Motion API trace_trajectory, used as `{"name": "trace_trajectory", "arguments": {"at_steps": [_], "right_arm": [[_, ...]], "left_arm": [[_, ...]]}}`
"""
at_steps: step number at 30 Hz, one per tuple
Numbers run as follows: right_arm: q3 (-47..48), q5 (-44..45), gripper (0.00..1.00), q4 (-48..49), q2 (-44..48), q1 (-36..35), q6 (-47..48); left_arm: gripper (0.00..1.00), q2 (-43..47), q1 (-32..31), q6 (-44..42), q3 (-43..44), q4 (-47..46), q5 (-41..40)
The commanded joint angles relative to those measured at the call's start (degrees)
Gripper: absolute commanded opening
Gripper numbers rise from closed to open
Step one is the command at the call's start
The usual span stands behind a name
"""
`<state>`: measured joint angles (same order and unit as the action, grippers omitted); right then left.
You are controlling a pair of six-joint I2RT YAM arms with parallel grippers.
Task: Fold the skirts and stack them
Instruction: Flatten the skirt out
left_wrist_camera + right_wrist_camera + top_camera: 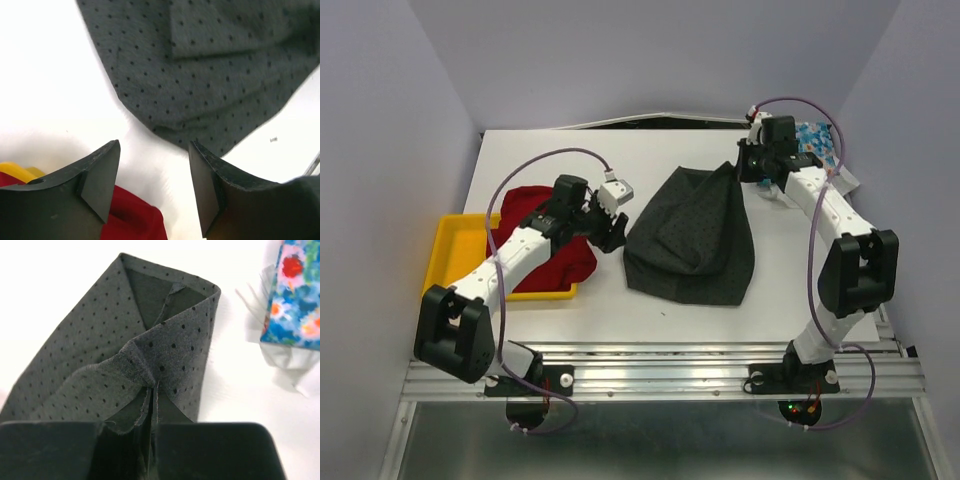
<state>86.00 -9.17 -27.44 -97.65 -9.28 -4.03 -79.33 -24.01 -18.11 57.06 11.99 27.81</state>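
The dark grey dotted skirt (690, 235) lies in the middle of the surface (550, 160), its broad hem toward the arms and its narrow end pointing far right. There the right gripper (151, 437) is pinched tight on a bunched fold of that end, and the cloth puckers between its fingers. The left gripper (155, 146) hangs wide, holding nothing, just beside the skirt's left edge. The red skirt (545, 250) sits heaped in the yellow tray (445, 255). The blue floral skirt (817, 138) lies at the far right corner. The grey cloth looks light, thin and limp, so it will likely sag from a single pinch. Taking the left hem corner, both layers together, seems the best second hold.
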Motion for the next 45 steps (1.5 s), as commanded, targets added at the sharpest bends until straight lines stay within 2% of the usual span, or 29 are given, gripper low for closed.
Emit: {"name": "trace_trajectory", "arguments": {"at_steps": [1,3,5,6,8,11,12,15,16,19,23,25,29,32,35,37,38,39,42,43,45], "right_arm": [[5.40,0.20,0.01,8.27,-5.16,0.40,-6.77],[7.59,0.99,0.01,8.37,-8.33,0.40,-7.22],[9.27,1.78,0.01,8.19,-13.15,0.40,-7.57],[11.45,2.13,0.04,7.76,-14.92,0.40,-7.13],[15.23,1.70,0.17,4.52,-19.74,0.40,-6.08],[23.15,-0.05,0.49,-4.18,-21.62,0.40,-3.36],[24.03,-0.49,0.70,-6.98,-20.58,0.40,-1.78],[23.34,-0.94,0.85,-10.60,-13.49,0.40,1.99],[23.08,-0.59,0.92,-14.44,-11.80,0.40,2.88],[19.67,0.99,0.94,-22.36,-5.55,0.40,6.57],[3.71,-0.92,0.91,-26.78,2.89,0.40,11.40],[-1.33,-2.43,0.88,-28.71,5.35,0.40,12.29],[-11.80,-3.83,0.83,-29.86,6.33,0.40,14.40],[-16.99,-9.36,0.81,-29.95,5.63,0.40,15.63],[-19.02,-11.13,0.79,-28.98,4.14,0.40,15.90],[-18.94,-12.27,0.78,-29.25,2.46,0.40,16.07],[-19.02,-11.67,0.78,-29.16,1.94,0.40,15.90],[-19.28,-11.05,0.76,-28.73,0.98,0.40,16.16],[-21.21,-8.07,0.74,-27.50,-1.22,0.40,16.77],[-21.83,-7.71,0.65,-25.92,-2.71,0.40,16.95],[-22.80,-9.71,0.55,-24.68,-3.60,0.40,16.95]], "left_arm": [[0.66,1.72,-1.38,-11.46,-3.88,5.05,1.63],[0.66,2.42,-4.79,-15.27,-5.90,6.46,-0.73],[0.65,2.43,-8.40,-18.00,-8.26,6.38,-6.53],[0.65,2.34,-11.55,-18.54,-8.89,5.68,-7.50],[0.65,3.12,-14.21,-19.41,-11.51,3.67,-9.70],[0.68,4.80,-18.78,-22.13,-13.99,0.32,-12.51],[0.68,5.06,-20.18,-25.28,-14.25,-0.55,-14.26],[0.68,4.71,-21.08,-32.65,-14.61,-1.09,-16.12],[0.68,4.19,-21.25,-34.78,-14.69,-0.83,-16.99],[0.68,3.22,-22.04,-41.89,-15.83,-2.40,-18.66],[0.68,0.85,-24.15,-45.87,-17.42,-7.15,-20.16],[0.68,-1.61,-24.50,-47.71,-17.33,-8.47,-20.86],[0.68,-3.90,-24.86,-49.83,-17.50,-10.58,-22.01],[0.67,-4.52,-25.03,-52.55,-18.21,-11.64,-22.62],[0.61,-5.66,-25.12,-53.08,-18.21,-13.31,-23.24],[0.53,-5.57,-25.12,-52.56,-18.21,-13.39,-23.07],[0.50,-5.40,-25.12,-52.12,-18.12,-13.39,-22.89],[0.42,-4.61,-25.12,-50.55,-18.03,-13.57,-22.54],[0.34,-3.73,-25.12,-48.34,-17.86,-13.57,-21.14],[0.29,-3.20,-25.12,-47.29,-18.03,-13.57,-20.79],[0.22,-2.85,-25.12,-46.14,-18.21,-13.40,-20.52]]}}
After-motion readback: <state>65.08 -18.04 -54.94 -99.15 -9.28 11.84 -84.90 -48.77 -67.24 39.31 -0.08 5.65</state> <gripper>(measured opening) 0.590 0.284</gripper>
